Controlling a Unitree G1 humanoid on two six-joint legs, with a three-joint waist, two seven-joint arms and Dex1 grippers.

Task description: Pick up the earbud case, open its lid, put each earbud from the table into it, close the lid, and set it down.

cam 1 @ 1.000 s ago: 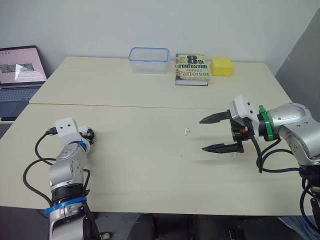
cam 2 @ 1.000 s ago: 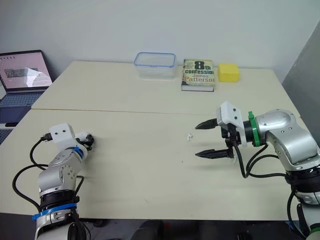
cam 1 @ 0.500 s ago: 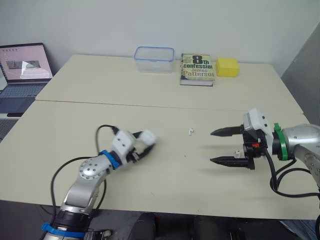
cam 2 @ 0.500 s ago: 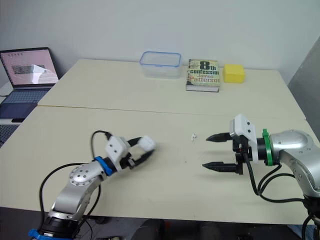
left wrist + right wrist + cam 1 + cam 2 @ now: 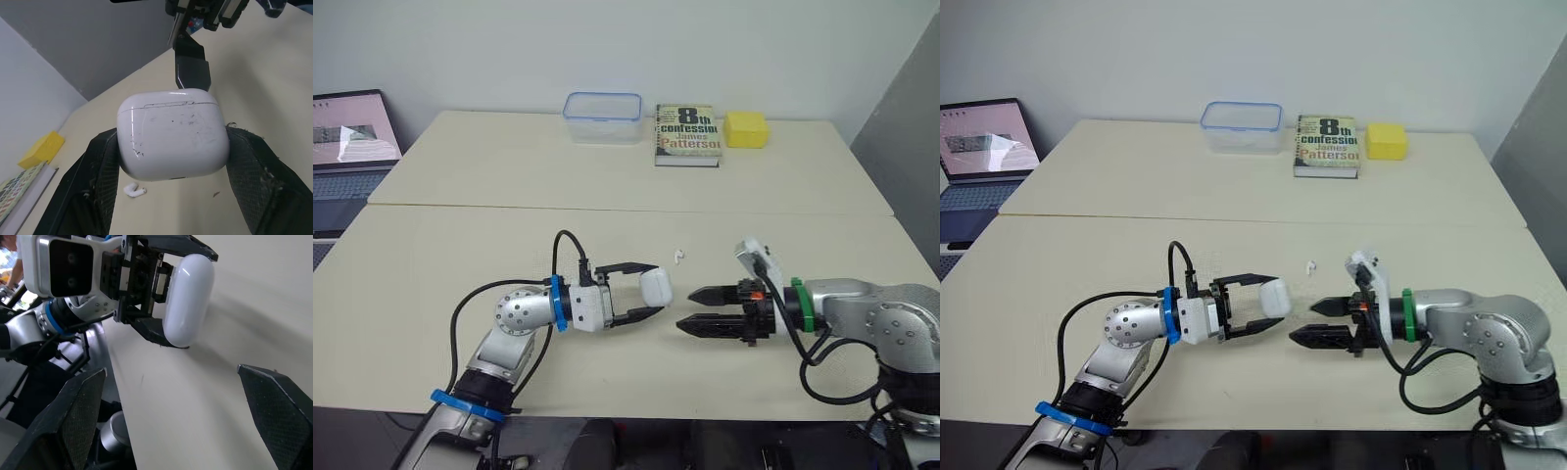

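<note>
Left pincer [image 5: 651, 291] clamped on earbud case [image 5: 173, 132], held clear of table [image 5: 509, 176], lid shut. Sides gripped, apparently leaving lid end free toward right pincer [image 5: 684, 307]. Right pincer fingers apart, tips just beside case, likely for lid-opening. Earbud [image 5: 678, 257] lay on table just beyond.

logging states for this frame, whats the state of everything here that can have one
earbud case: lid shut, held off to the robot's front
left gripper: shut on the earbud case
right gripper: open, empty
earbud: loose on the table, not in the case
laptop: open, screen lit
book: shut, lying flat
plastic container: lid seems on
</note>
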